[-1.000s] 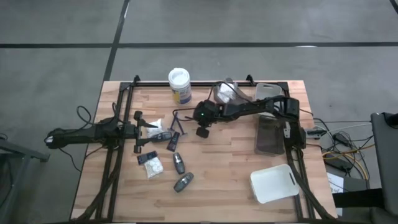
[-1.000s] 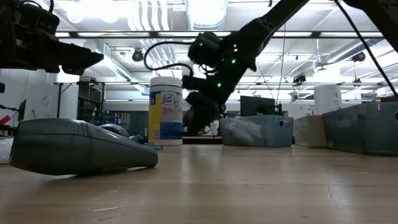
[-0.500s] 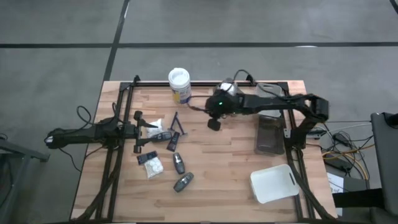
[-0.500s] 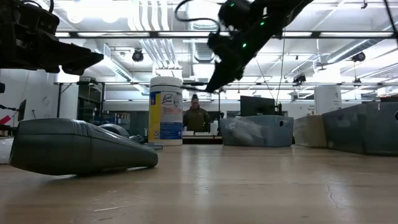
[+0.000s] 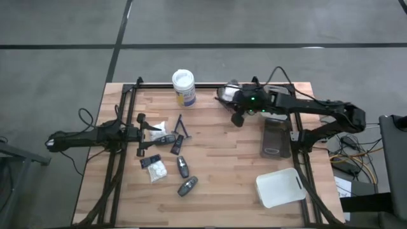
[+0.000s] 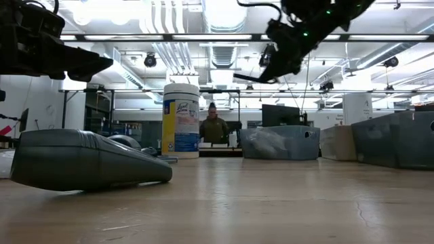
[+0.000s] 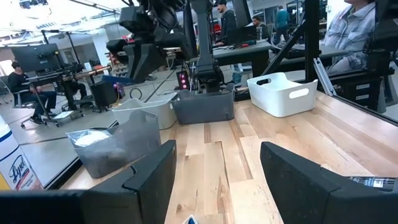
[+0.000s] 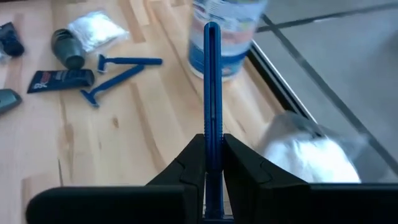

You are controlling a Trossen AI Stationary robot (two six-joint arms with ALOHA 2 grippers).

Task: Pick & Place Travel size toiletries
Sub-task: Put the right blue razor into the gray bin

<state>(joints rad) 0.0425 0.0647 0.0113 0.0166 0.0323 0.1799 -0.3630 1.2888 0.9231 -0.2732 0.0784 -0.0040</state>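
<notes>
My right gripper (image 5: pixel 227 102) is high over the table's far middle, shut on a thin blue razor (image 8: pixel 211 74); in the low view it (image 6: pixel 270 64) hangs well above the wood. The other travel size toiletries lie at the left centre: two blue razors (image 8: pixel 118 71), white packets (image 5: pixel 156 127), dark tubes (image 5: pixel 166 138) and grey oval bottles (image 5: pixel 184 177). Among them my left gripper (image 5: pixel 141 135) rests level and open, holding nothing. My right gripper pinches the razor's handle (image 8: pixel 211 127) between its two fingers (image 8: pixel 189 165). The handle runs along the fingers and sticks out well past their tips. The fingers slant down toward the table's left. The razor is lifted clear of the table; its head is hidden.
A white-lidded jar (image 5: pixel 183 86) stands at the far edge, just ahead of the razor's tip. A clear bin (image 5: pixel 232 93) with a white packet sits under my right wrist. A grey tray (image 5: pixel 276 137) and a white tray (image 5: pixel 280 186) lie at the right.
My right gripper has risen from the heap of toiletries and gone toward the table's right and far edge, staying shut. The blue razor has come up with it, clear of the table. Two razors stayed where they lay.
</notes>
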